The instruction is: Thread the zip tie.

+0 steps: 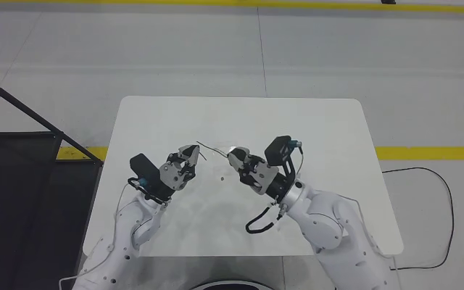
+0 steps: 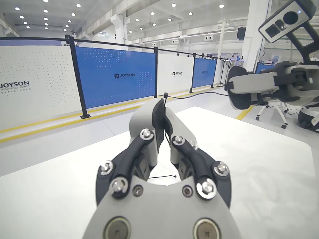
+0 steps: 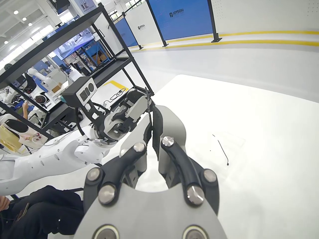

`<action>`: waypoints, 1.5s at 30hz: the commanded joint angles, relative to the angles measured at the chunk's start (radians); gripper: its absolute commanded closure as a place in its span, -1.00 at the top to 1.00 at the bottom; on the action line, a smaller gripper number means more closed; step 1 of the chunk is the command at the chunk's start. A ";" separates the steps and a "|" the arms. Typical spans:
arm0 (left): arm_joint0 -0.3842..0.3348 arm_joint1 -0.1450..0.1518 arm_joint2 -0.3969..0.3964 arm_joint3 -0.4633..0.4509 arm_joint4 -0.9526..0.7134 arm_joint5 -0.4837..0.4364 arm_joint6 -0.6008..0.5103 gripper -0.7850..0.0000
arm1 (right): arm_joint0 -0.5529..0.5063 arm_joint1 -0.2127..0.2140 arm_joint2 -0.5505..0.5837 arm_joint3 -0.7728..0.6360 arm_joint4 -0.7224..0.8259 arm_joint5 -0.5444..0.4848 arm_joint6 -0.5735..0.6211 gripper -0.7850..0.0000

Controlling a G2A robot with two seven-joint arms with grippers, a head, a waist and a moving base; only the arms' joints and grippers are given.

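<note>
A black zip tie is in left claw and another in right claw; a third zip tie is lying on the table.

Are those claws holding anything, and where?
Each pinches a separate zip tie: left gripper just below its head, right gripper far from the tail end.

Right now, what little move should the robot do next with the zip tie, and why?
Probably ease the right gripper toward the left gripper, aiming the strip it pinches at the zip tie head. The left gripper is shut just under that head, which pokes out beyond it, and a gap separates the two grippers.
</note>
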 commanded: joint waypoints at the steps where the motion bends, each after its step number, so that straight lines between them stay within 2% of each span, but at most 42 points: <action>1: -0.001 -0.001 -0.001 0.002 -0.003 0.001 -0.002 -1.00 | -0.005 0.000 0.002 -0.002 -0.002 -0.007 -0.004 -1.00; 39: -0.010 -0.014 0.002 0.006 -0.006 0.008 -0.021 -1.00 | -0.002 -0.011 -0.002 0.003 -0.009 -0.005 -0.003 -1.00; 42: -0.015 -0.012 -0.006 0.007 0.004 -0.010 -0.031 -1.00 | -0.011 -0.009 0.007 0.001 -0.006 -0.021 -0.006 -1.00; 45: -0.029 -0.008 -0.015 0.016 -0.021 -0.087 -0.057 -1.00 | -0.026 -0.007 0.015 -0.005 -0.011 -0.043 -0.006 -1.00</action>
